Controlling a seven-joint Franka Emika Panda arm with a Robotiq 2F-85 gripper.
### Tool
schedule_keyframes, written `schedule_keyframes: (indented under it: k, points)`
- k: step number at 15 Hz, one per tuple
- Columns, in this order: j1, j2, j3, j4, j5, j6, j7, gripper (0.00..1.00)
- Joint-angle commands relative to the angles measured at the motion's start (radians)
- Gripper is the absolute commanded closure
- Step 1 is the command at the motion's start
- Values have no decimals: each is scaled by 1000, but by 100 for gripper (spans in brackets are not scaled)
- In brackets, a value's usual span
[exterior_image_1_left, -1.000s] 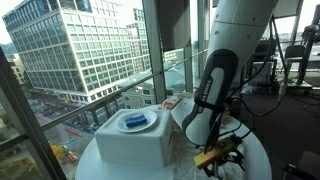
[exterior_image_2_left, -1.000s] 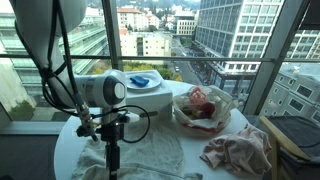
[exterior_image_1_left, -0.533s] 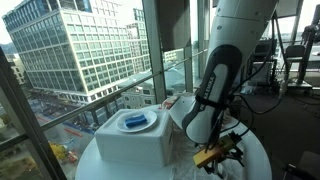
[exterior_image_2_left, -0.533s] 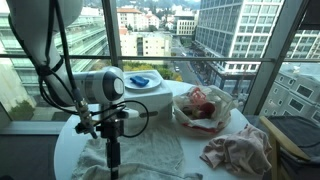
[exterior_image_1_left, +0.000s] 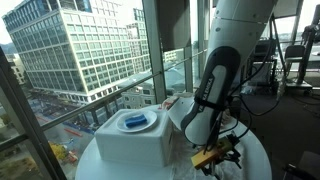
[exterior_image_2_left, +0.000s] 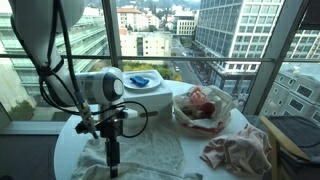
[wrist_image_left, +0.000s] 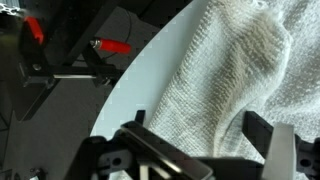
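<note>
My gripper (wrist_image_left: 196, 135) is open and pointing down over a white knitted towel (wrist_image_left: 225, 75) that lies on the round white table (wrist_image_left: 150, 85). A raised fold of the towel sits between the two fingers. In an exterior view the gripper (exterior_image_2_left: 111, 165) hangs low over the towel (exterior_image_2_left: 140, 155) at the table's front. In an exterior view the gripper (exterior_image_1_left: 222, 152) is partly hidden behind the arm.
A white box with a blue object on top (exterior_image_2_left: 148, 84) (exterior_image_1_left: 132, 135) stands at the table's back. A bag holding pink cloth (exterior_image_2_left: 203, 107) and a loose pinkish cloth (exterior_image_2_left: 238, 150) lie beside it. Glass windows surround the table.
</note>
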Motion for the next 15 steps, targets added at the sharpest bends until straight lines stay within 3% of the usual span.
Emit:
schedule_keyframes:
  k: [1, 15]
  points:
    - [-10, 18, 22, 20, -3, 2, -3, 0]
    - [6, 24, 18, 12, -27, 93, -5, 0]
